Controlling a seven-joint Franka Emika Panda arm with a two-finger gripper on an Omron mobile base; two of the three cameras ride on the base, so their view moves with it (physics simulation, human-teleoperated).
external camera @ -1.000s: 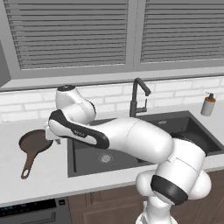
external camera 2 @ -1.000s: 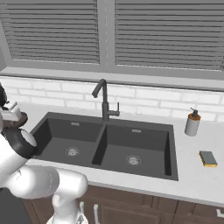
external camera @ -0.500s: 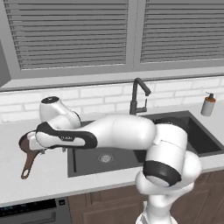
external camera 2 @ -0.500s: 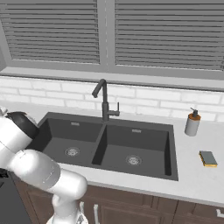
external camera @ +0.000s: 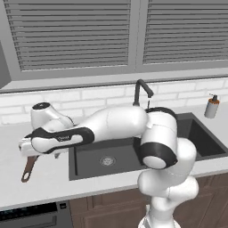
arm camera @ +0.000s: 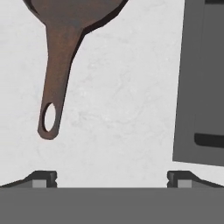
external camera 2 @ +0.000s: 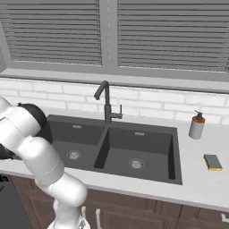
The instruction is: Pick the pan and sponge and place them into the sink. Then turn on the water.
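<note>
The dark-brown pan (external camera: 28,168) lies on the counter left of the sink (external camera: 89,158); my hand hangs over its bowl, so just its handle shows there. In the hand view the pan (arm camera: 56,83) reaches from the top, and its loop hole lies ahead and left of my gripper (arm camera: 112,179). The gripper is open, its fingertips (arm camera: 43,178) wide apart over bare counter with nothing between them. The sink (arm camera: 199,87) edge runs down that view's right side. The yellow sponge (external camera 2: 213,162) lies on the counter right of the sink (external camera 2: 147,154). The black faucet (external camera 2: 106,102) stands behind the basins, and no water runs.
A soap-pump bottle (external camera 2: 196,125) stands on the counter behind the sponge, near the tiled wall. My arm stretches low across the left basin in the left base view. An oven panel (external camera: 31,213) sits below the counter's front edge at the left.
My arm has swung left and down from beside the sink until the hand covers the pan's bowl. The gripper has stayed open. Pan and sponge have not moved.
</note>
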